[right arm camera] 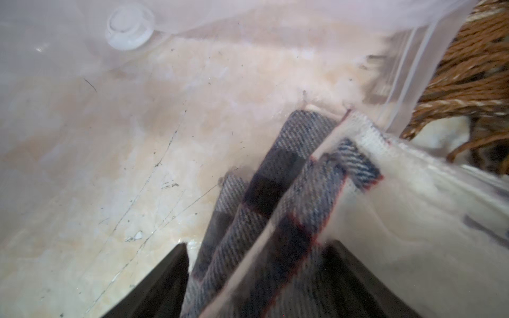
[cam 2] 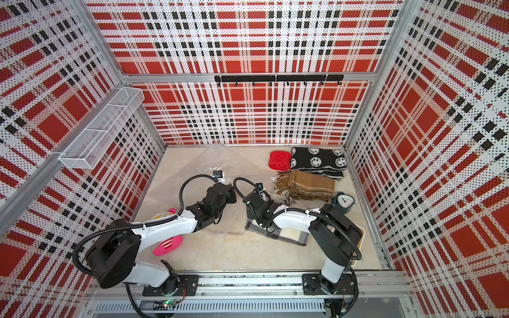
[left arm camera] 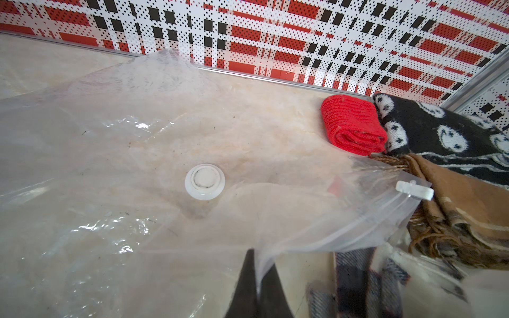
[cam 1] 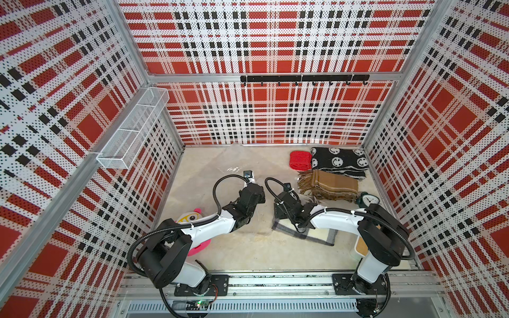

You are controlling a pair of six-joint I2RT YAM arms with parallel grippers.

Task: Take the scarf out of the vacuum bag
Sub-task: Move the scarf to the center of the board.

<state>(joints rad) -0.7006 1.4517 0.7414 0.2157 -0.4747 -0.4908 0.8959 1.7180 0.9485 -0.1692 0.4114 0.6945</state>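
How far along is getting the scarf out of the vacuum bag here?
Done: the left end effector is shut on the edge of the vacuum bag. In hand: the right end effector straddles the plaid scarf near the zip mouth; grip unclear. Left: drawing the scarf fully clear; film seems to veil part of it.

Left gripper (left arm camera: 257,264) jaws pinched shut; right gripper (right arm camera: 257,245) jaws wide, gripping.

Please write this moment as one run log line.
left gripper: shut on vacuum bag | right gripper: plaid scarf between jaws, grip unclear
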